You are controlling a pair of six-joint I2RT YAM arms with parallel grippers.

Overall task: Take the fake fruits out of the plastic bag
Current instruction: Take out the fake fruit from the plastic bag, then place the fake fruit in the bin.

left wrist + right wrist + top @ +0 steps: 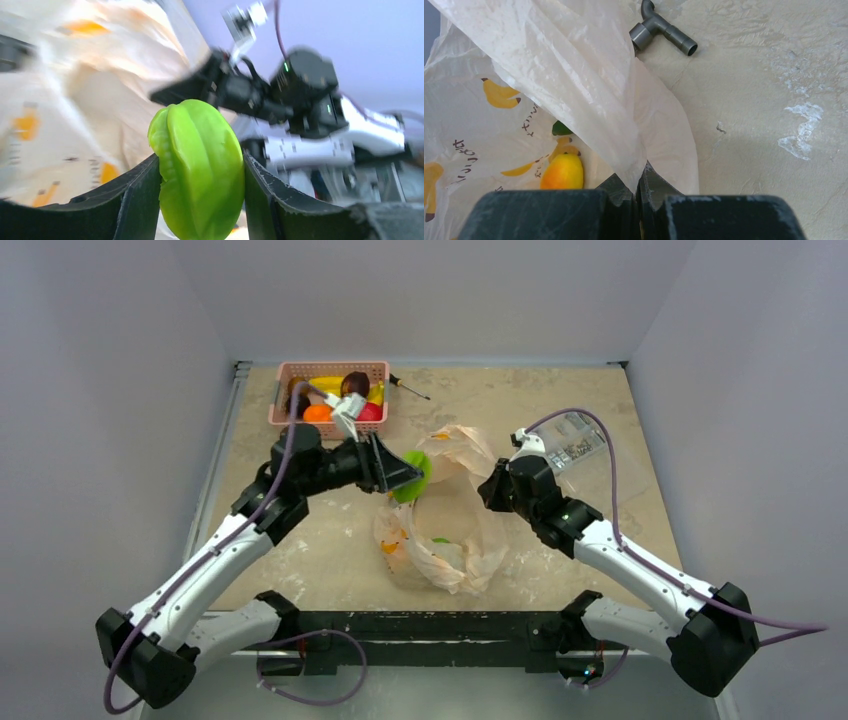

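fruit: we grip the green fruit in the left gripper, at the bag's left edge | right gripper pinches the bag film | risk: the smooth ribbed fruit may slip into the bag; the thin film may tear or slide free | hidden: folds veil an orange-yellow fruit and a green scrap; we cannot count what remains
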